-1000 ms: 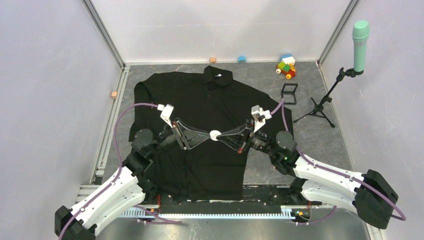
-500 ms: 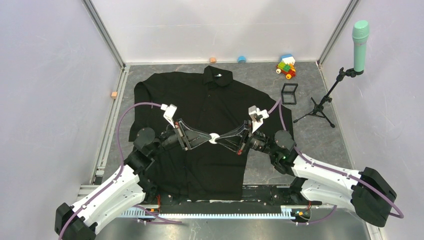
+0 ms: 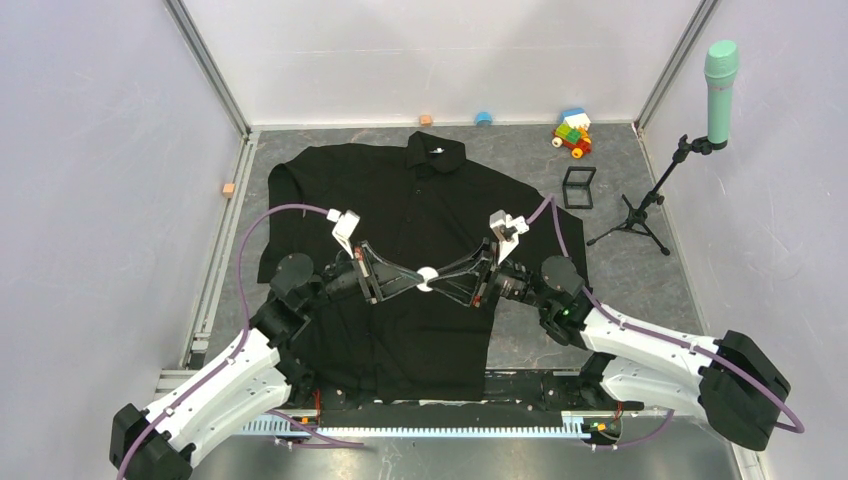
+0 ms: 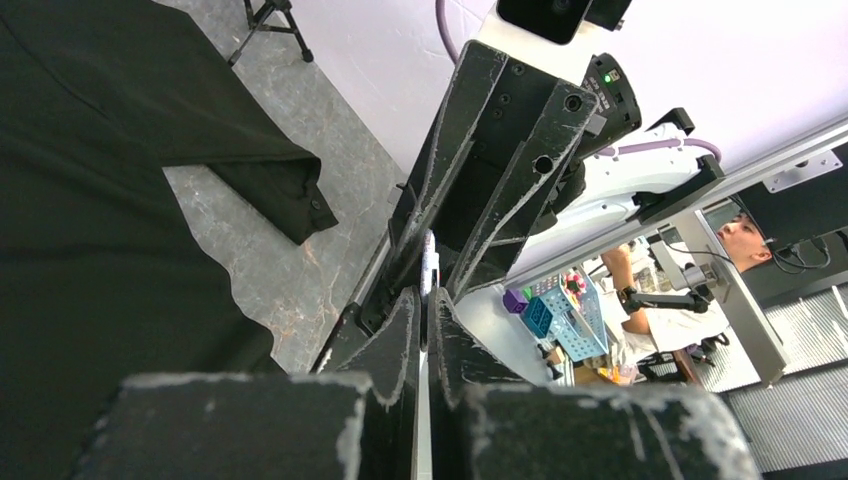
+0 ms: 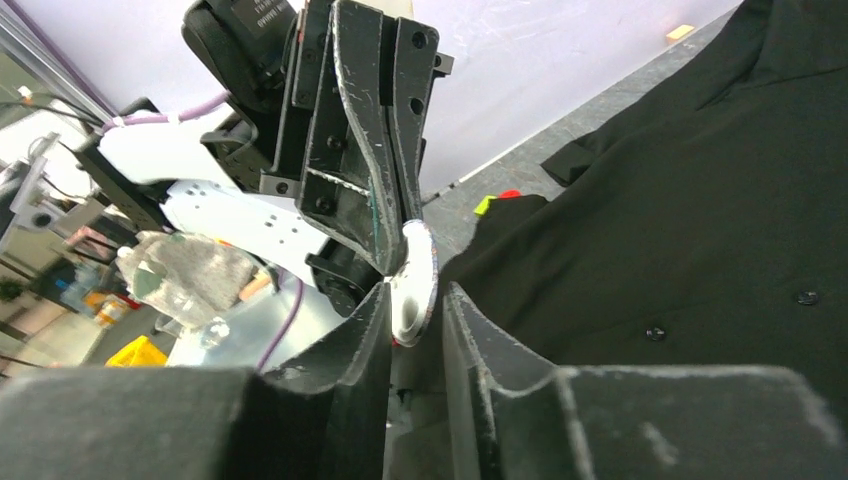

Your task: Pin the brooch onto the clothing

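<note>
The black shirt [image 3: 410, 200] lies flat on the grey table, collar at the far side. It also shows in the left wrist view [image 4: 90, 200] and the right wrist view [image 5: 700, 200]. The small round pale brooch [image 3: 427, 278] is held above the shirt's middle, between both grippers. My left gripper [image 3: 420, 279] comes in from the left and is shut on the brooch, which shows edge-on at its tips [image 4: 428, 262]. My right gripper [image 3: 435, 279] comes in from the right, and its jaws are opening at the other side of the brooch [image 5: 418, 270].
A small black square frame box [image 3: 579, 186] stands right of the shirt. A tripod stand [image 3: 640, 215] with a teal microphone [image 3: 720, 75] is at the right. Toy blocks [image 3: 572, 133], a blue piece [image 3: 483, 118] and orange cubes [image 3: 425, 120] lie near the far wall.
Both grippers, joined at the brooch, have drifted slightly towards the near edge. Both arms have shifted a little with them. The left gripper has closed on the brooch, and the right one is now opening.
</note>
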`<state>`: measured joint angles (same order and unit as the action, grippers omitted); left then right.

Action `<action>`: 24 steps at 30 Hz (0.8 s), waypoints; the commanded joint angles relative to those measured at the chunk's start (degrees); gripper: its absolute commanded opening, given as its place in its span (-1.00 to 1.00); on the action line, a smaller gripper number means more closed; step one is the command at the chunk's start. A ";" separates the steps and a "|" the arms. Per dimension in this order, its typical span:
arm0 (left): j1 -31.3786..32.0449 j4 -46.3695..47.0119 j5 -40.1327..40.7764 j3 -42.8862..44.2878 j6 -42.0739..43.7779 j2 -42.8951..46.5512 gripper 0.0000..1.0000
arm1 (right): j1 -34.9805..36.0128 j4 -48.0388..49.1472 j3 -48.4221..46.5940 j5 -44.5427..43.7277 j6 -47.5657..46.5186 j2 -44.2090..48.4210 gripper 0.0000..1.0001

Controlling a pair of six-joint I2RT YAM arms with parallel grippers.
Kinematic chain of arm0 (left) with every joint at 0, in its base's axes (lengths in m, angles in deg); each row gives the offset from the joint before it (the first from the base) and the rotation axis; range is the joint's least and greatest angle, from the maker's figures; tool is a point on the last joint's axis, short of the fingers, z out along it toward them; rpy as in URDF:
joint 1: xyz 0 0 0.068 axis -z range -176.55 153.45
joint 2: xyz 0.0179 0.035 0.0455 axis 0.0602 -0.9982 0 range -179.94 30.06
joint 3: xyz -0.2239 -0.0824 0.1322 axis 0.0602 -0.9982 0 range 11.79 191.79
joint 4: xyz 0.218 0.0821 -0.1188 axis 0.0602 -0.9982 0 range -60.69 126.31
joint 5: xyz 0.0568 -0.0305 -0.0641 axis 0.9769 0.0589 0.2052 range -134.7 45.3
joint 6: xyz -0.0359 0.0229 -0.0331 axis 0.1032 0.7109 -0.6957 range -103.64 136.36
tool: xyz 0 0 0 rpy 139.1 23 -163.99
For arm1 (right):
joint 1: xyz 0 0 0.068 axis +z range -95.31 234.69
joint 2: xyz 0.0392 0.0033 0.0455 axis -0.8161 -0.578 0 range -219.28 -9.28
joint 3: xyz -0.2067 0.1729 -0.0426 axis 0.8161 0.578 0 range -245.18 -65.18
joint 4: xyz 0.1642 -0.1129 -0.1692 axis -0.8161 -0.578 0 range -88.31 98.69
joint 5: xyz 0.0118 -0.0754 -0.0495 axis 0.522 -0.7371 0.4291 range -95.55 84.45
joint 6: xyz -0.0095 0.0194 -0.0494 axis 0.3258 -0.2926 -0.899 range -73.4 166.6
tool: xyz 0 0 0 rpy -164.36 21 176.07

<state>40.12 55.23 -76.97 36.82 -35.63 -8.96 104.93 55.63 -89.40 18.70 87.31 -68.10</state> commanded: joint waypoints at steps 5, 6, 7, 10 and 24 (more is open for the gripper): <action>0.33 -5.48 -1.30 2.60 2.77 0.25 -0.96 | 0.50 -5.84 -4.58 -1.97 -3.91 1.35 0.20; 0.36 -6.34 -1.44 2.89 3.17 0.10 -0.96 | 0.50 -6.75 -5.23 -2.26 -4.50 1.09 0.21; 0.32 -6.79 -1.55 3.06 3.40 -0.11 -0.96 | 0.52 -7.53 -5.76 -2.35 -4.73 0.72 0.21; 0.34 -8.01 -1.75 3.60 3.90 -0.25 -0.95 | 0.49 -7.68 -6.24 -2.89 -4.57 0.03 0.16; 0.34 -8.28 -1.10 3.50 3.12 0.26 -0.96 | 0.56 -11.05 -5.83 -5.07 -6.68 -0.92 -0.41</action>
<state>40.23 45.94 -77.78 38.09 -34.08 -9.27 105.22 45.73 -93.40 15.12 83.09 -69.33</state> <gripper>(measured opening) 0.040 0.320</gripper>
